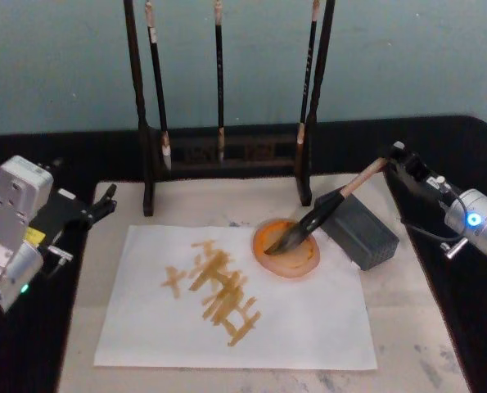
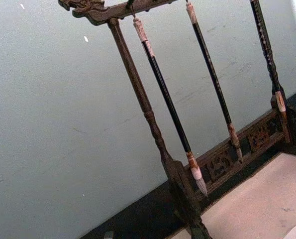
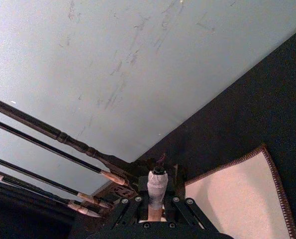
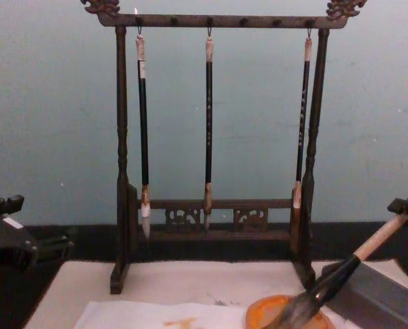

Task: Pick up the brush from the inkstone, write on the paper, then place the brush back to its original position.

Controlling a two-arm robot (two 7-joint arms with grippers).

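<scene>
The brush [image 1: 325, 209] lies tilted, its dark bristles down in an orange dish [image 1: 288, 250] and its black section leaning over the grey inkstone block [image 1: 362, 233]. My right gripper [image 1: 393, 164] is shut on the pale tan upper end of the handle at the right rear of the mat. In the right wrist view the handle end [image 3: 156, 191] stands clamped between the fingers. The chest view has the brush [image 4: 341, 274] slanting up to the right gripper [image 4: 406, 205]. The paper [image 1: 308, 327] lies flat in front, marked with orange strokes. My left gripper [image 1: 104, 201] is parked at the left, open and holding nothing.
A dark wooden rack [image 1: 227, 151] stands at the back with three thin brushes [image 4: 208, 123] hanging from it. The cream felt mat [image 1: 407, 327] lies under everything on a black table. The rack [image 2: 152, 129] fills the left wrist view.
</scene>
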